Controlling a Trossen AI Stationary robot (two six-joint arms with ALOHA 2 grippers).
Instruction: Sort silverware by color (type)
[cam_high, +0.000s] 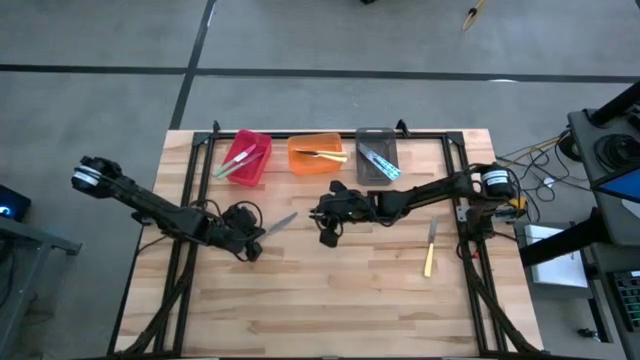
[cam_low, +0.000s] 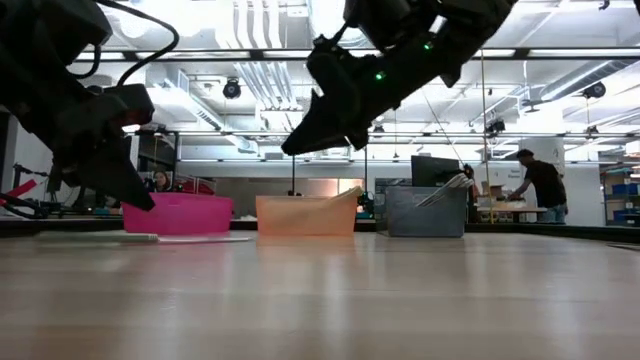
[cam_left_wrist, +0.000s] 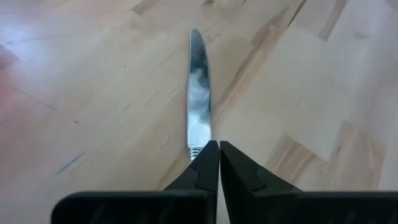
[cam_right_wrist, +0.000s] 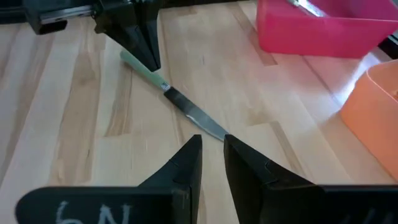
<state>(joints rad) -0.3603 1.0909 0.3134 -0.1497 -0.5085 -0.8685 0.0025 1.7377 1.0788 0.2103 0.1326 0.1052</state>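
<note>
A green-handled knife lies flat on the wooden table, blade toward my right gripper; the low view shows it flat on the top. My left gripper is shut just above the knife's handle end, with the blade running out ahead of the fingertips. My right gripper hangs above mid-table by the blade's tip, narrowly open, with nothing between its fingers. A yellow-handled utensil lies at the right. More silverware rests in the red, orange and grey bins.
The three bins stand in a row along the far edge. Black frame rails run along the table's left, right and far sides. Bare wood fills the near half of the table. A person stands far back in the room.
</note>
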